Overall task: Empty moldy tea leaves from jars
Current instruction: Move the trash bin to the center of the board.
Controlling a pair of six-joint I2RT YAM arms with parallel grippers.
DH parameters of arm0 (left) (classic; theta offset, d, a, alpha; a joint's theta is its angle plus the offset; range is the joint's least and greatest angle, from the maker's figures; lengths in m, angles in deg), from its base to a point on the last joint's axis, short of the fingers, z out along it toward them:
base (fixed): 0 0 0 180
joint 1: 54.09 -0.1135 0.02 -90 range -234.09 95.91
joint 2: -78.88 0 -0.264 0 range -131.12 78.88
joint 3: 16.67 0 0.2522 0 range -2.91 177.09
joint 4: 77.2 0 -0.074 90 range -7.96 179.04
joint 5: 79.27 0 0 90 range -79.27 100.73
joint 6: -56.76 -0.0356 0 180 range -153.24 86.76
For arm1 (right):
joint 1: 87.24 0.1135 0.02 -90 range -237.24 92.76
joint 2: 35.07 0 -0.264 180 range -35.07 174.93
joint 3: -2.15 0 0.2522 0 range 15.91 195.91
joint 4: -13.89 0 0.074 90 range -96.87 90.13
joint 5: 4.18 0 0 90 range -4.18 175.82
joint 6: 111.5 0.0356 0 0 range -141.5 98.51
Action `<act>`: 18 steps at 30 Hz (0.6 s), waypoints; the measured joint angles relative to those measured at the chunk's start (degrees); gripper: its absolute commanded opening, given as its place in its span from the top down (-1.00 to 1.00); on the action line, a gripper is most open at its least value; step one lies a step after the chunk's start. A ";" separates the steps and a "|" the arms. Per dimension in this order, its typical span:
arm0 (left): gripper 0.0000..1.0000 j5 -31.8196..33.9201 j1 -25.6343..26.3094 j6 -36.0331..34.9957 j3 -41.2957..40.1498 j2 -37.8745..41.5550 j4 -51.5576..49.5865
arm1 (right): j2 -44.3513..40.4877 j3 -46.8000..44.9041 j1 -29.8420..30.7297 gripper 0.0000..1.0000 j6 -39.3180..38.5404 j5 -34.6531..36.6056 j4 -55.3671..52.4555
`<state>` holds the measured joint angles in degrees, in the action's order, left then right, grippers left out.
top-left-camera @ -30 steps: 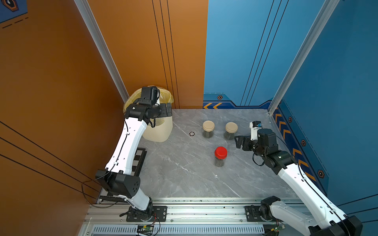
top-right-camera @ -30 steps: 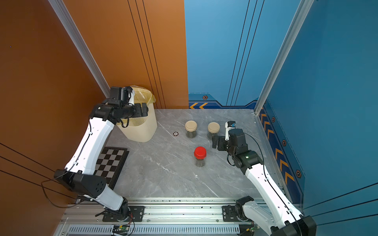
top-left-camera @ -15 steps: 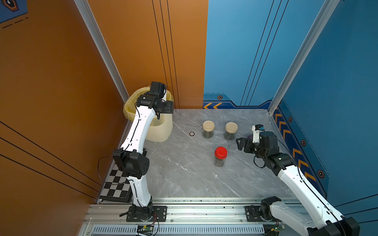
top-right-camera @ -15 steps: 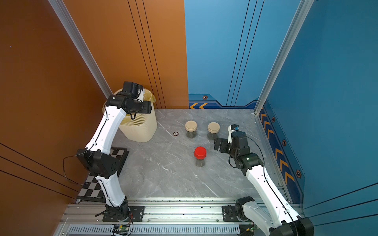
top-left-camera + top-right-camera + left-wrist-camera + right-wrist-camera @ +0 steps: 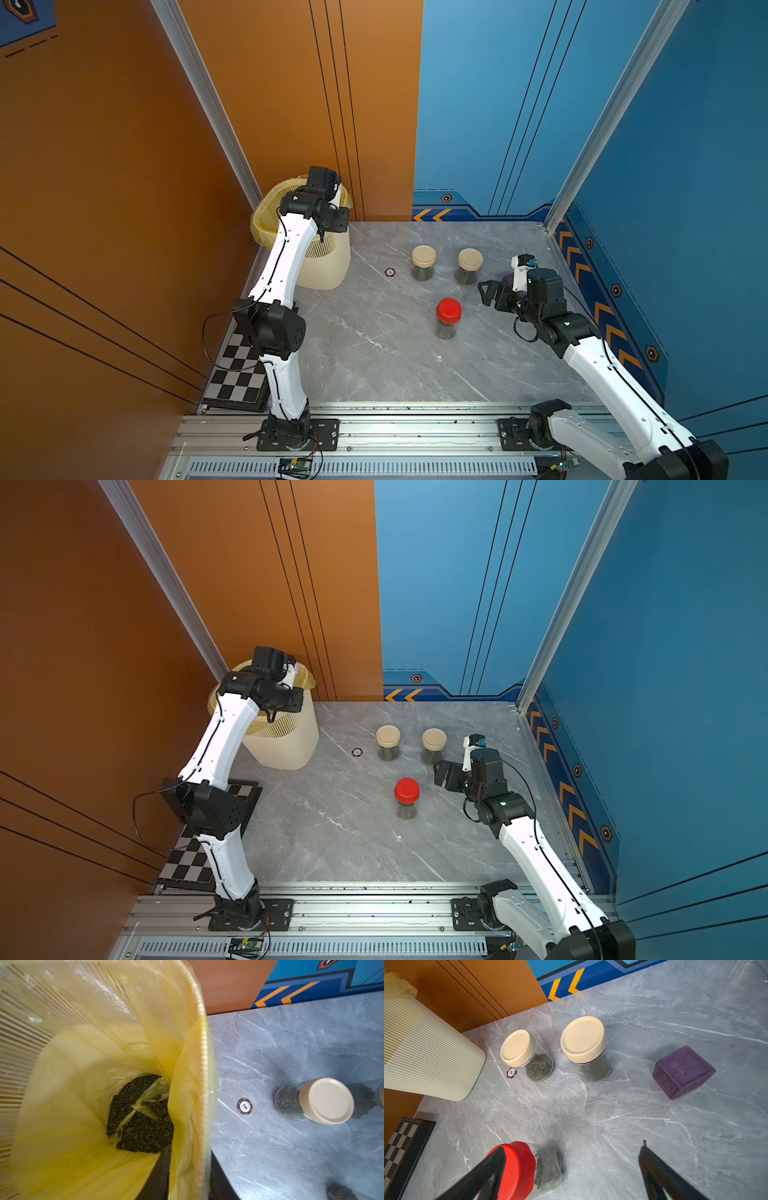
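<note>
Left gripper (image 5: 189, 1154) is clamping shut on the bin (image 5: 328, 266) at its rim. Some tea leaves (image 5: 141, 1118) are lying in the bin's bottom, yet the beige-lidded jar (image 5: 423, 262) nearest it, the second beige-lidded jar (image 5: 469, 266) beyond and the red-lidded jar (image 5: 448, 318) beside those are all standing lidded, leaves inside. Emptying seems largely ahead. Right gripper (image 5: 573, 1147) is hovering past them, spread wide, empty. Checkered board (image 5: 237, 382) is lying beside the bin, purple block (image 5: 683, 1072) farthest off, chip (image 5: 390, 272) just short of that nearest jar, blocking nothing.

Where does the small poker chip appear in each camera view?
Both top views: poker chip between bin and nearest beige-lidded jar.
Left wrist: chip between bin rim and that jar.
Right wrist: chip just beside that jar's lid.
Shared landmark: that jar.
</note>
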<state>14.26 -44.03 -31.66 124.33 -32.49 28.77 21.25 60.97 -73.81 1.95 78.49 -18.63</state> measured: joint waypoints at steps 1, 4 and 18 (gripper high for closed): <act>0.65 -0.07 0.00 -0.22 0.13 0.00 0.00 | 0.00 -0.15 0.00 -1.00 0.04 -0.02 0.11; 0.78 -0.44 0.02 -0.96 0.26 0.00 -0.02 | 0.00 -0.68 0.00 -1.00 0.26 -0.02 0.35; 1.00 -0.59 1.11 -1.60 0.72 0.04 -1.05 | 0.04 -1.01 -0.07 -1.00 0.68 -0.04 0.39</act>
<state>13.67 -42.91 -33.25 125.05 -32.45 27.72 21.29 59.97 -73.87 2.62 78.45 -18.24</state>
